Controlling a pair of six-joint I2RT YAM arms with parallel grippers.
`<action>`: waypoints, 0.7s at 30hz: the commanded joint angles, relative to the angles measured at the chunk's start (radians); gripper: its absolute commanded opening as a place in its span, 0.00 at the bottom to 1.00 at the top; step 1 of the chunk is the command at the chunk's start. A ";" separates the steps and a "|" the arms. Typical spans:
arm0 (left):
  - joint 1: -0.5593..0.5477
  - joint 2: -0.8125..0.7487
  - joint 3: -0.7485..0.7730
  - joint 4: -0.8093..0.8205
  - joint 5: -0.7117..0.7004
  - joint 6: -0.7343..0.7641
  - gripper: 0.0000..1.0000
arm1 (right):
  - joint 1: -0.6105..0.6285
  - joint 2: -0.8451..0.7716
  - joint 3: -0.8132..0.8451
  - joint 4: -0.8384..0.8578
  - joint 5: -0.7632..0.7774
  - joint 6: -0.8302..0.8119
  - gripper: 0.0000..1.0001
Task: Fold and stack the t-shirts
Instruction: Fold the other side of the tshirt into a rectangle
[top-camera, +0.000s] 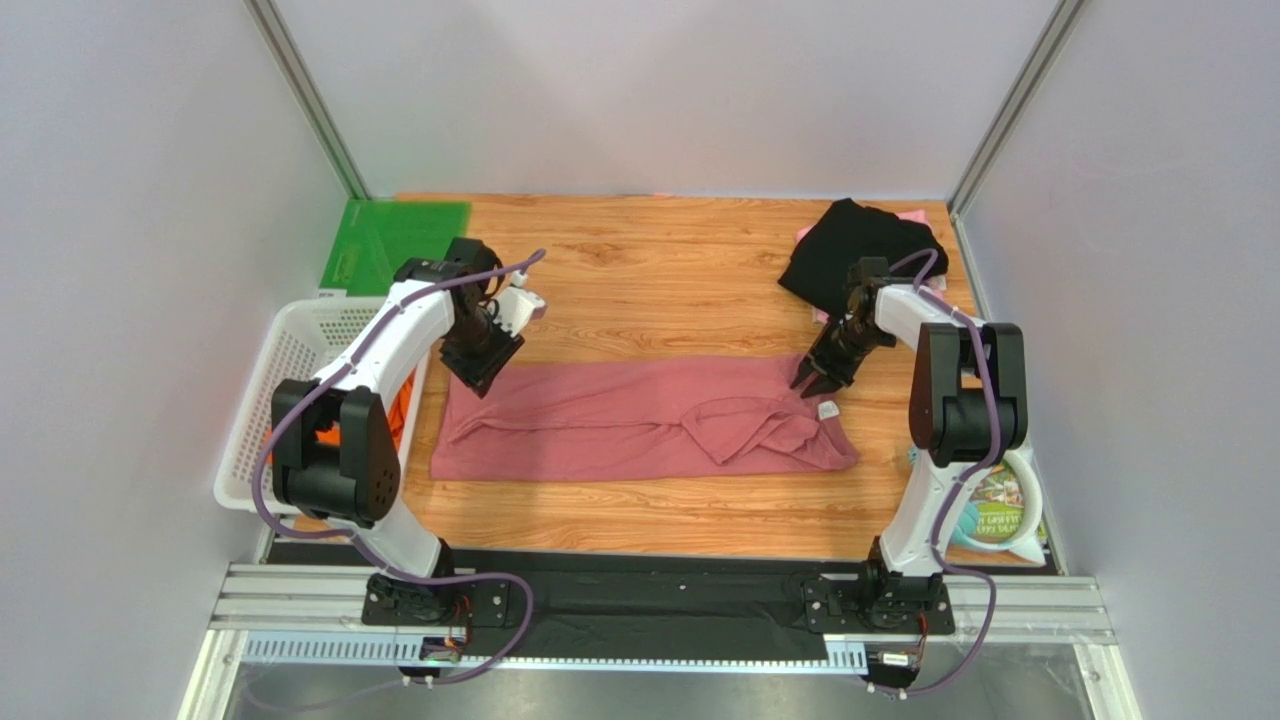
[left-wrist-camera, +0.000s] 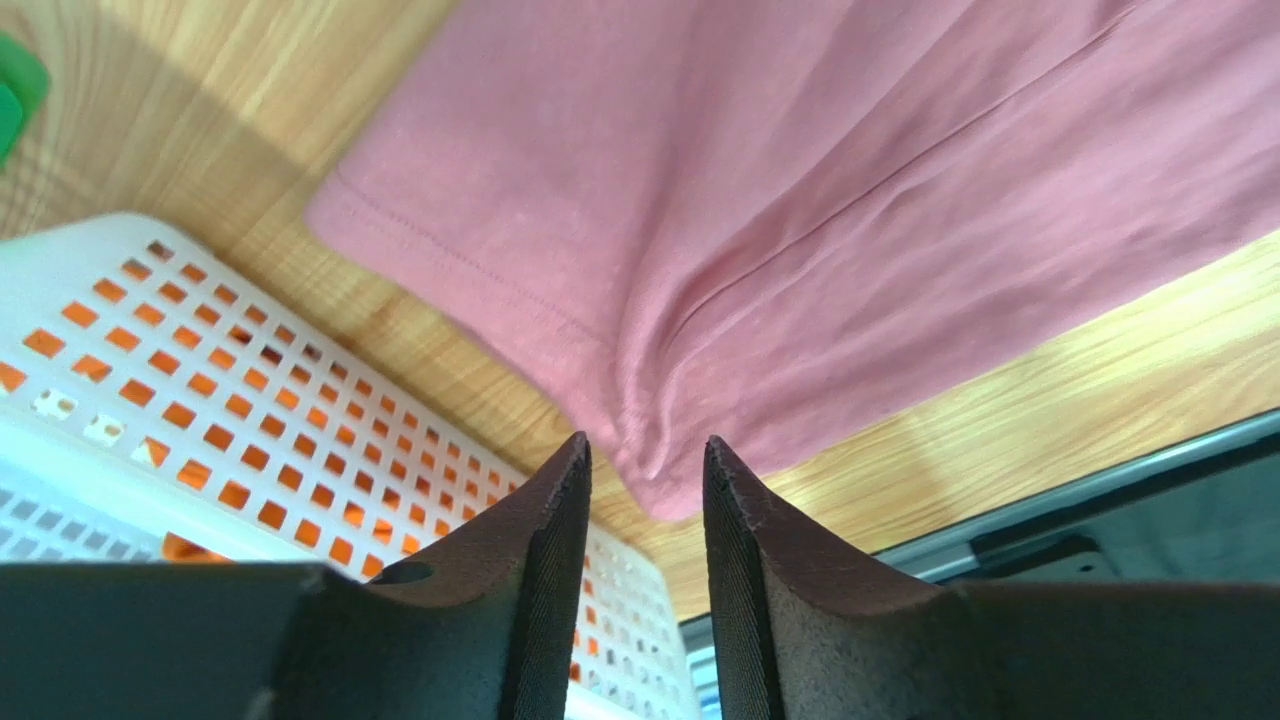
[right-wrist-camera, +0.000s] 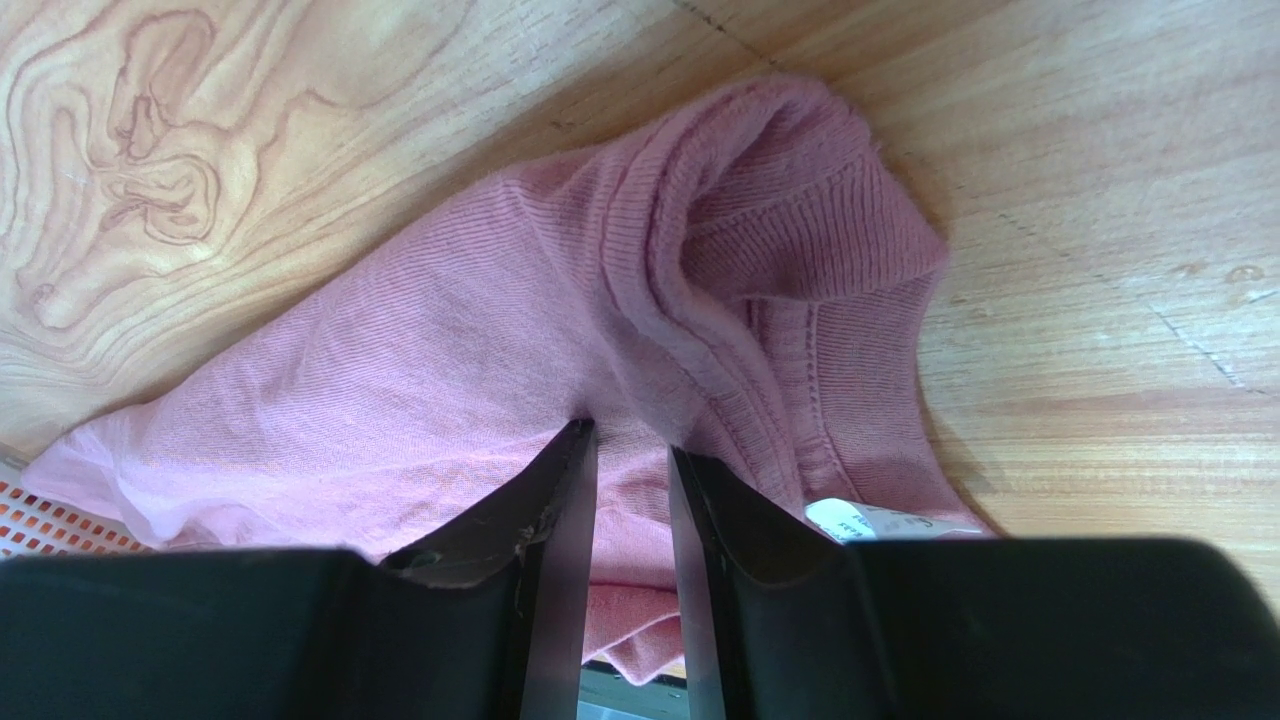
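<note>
White mesh basket sits just left of the left jaws, orange t-shirt inside. Left jaws: over the far-left corner of the dusty-rose t-shirt, narrow gap, hem fold well below the tips, not pinched. Shirt lies as a long band flat on the worktop, spanning from one set of jaws to the other. Right jaws: part open, straddling bunched cloth at the collar end, cloth tented up to the tips. White neck label just right of them. Black t-shirt heaped just beyond the right jaws, pale pink one peeking out behind it.
</note>
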 joint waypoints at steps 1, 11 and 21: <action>-0.023 0.008 0.013 -0.059 0.083 -0.043 0.45 | -0.004 -0.061 0.015 -0.002 0.028 -0.009 0.30; -0.043 0.164 0.018 0.091 0.091 -0.120 0.44 | 0.002 -0.065 0.010 -0.003 0.022 -0.008 0.30; -0.043 0.178 -0.066 0.122 0.095 -0.129 0.40 | 0.002 -0.059 0.009 -0.002 0.020 -0.009 0.30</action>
